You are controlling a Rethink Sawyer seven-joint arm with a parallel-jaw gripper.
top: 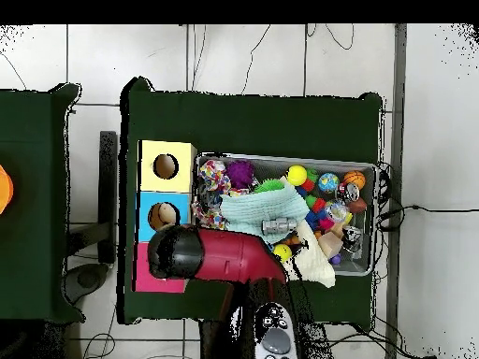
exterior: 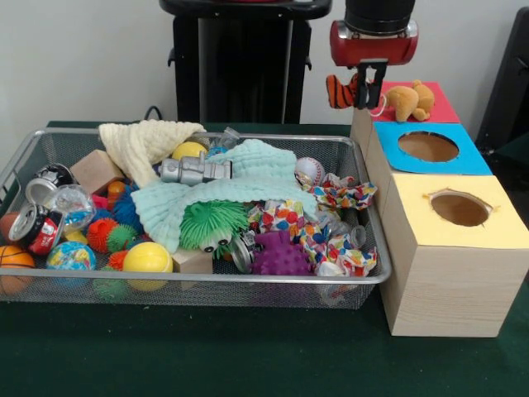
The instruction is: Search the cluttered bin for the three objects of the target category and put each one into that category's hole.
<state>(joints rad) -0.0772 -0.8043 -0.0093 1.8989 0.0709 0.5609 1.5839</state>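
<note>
The gripper hangs over the red-topped box, jaws closed on a striped tiger toy; a tan plush bear lies just beside. The crowded wire bin touches the boxes — blue hole and yellow hole stand clear.

Front close, overhead high; both show bin.

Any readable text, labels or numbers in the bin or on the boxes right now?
None can be read.
Crushed can: printing too blurred to read.
Patterned cloth: coloured shapes, no letters.
Globe ball: map print only, no legible words.
Box tops: plain colour, unlabelled.
</note>
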